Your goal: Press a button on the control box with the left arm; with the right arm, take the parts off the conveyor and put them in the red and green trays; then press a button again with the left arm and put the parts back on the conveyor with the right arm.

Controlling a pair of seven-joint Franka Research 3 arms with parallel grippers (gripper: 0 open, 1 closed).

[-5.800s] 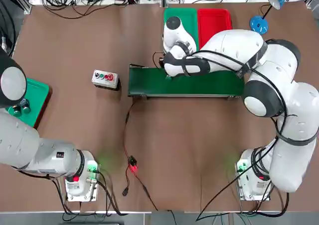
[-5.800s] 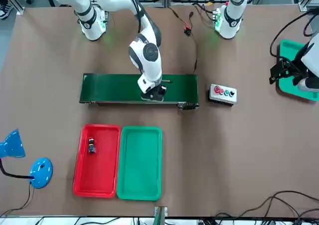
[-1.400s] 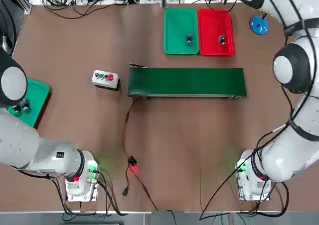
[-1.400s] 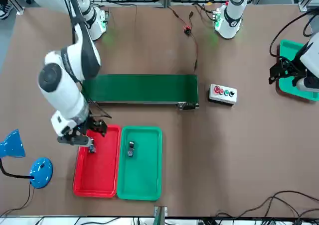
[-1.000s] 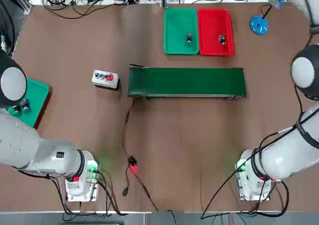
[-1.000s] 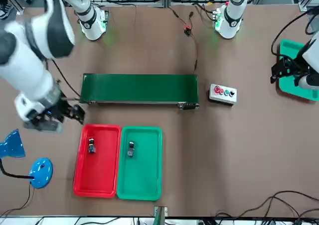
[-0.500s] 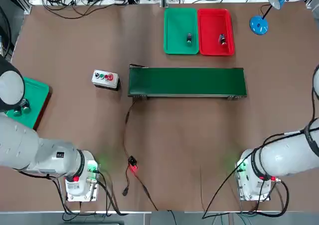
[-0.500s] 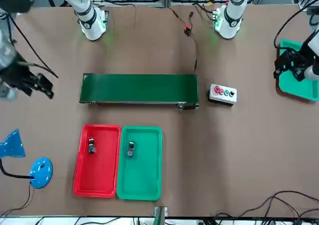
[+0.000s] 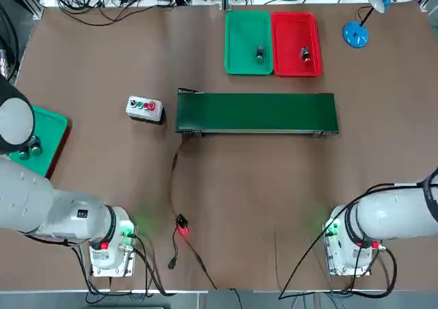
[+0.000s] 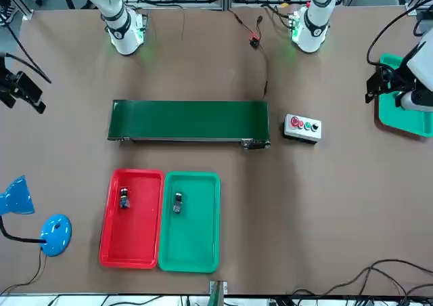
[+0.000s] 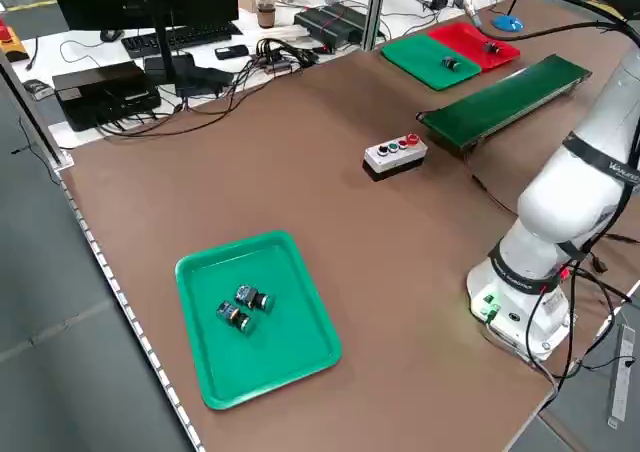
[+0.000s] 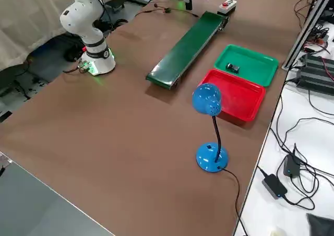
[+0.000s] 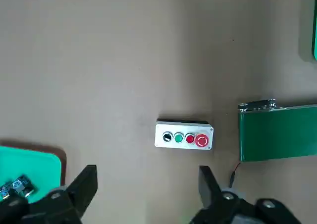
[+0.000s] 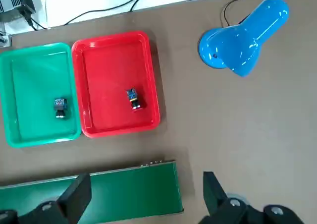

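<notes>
On the table we counted one conveyor (image 9: 256, 112), one control box (image 9: 144, 108) with four buttons just off its end, and two trays side by side beyond the belt, well apart from the box. The green tray (image 9: 248, 42) held one part (image 9: 259, 52) and the red tray (image 9: 295, 35) held the other part (image 9: 304, 53); the belt itself carried nothing. A blue lamp (image 9: 358, 23) stood near the red tray. A third tray (image 11: 257, 315), green, sat at the left edge with two small pieces in it. The left gripper (image 10: 379, 86) hung above that tray, fingers apart and empty. The right gripper (image 10: 20, 89) stood out past the conveyor's other end, fingers spread wide, holding nothing; the arm behind it was cut off there.
</notes>
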